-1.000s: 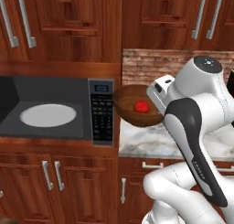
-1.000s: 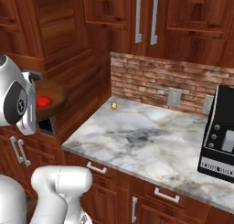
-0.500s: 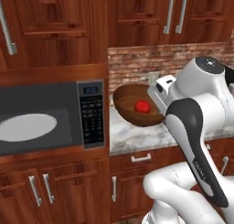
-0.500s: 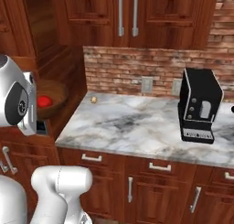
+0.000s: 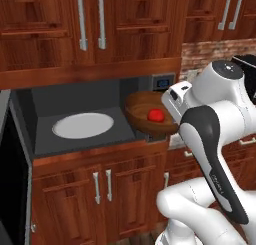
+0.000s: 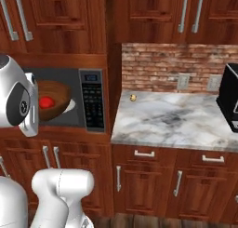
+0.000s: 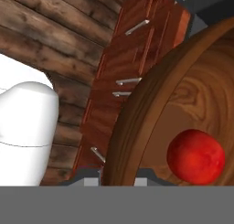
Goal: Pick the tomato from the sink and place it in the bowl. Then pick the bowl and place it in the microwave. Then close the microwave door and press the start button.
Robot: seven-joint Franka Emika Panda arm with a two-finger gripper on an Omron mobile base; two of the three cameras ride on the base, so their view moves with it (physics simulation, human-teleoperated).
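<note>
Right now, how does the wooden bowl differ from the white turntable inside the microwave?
The bowl is dark brown wood and curved deep; the turntable is white and flat. The bowl carries the tomato; the turntable carries nothing. The bowl is held up at the microwave's opening; the turntable lies on its floor. Both are round.

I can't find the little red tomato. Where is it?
The tomato lies inside the bowl, held up at the microwave opening, right of the white turntable.
</note>
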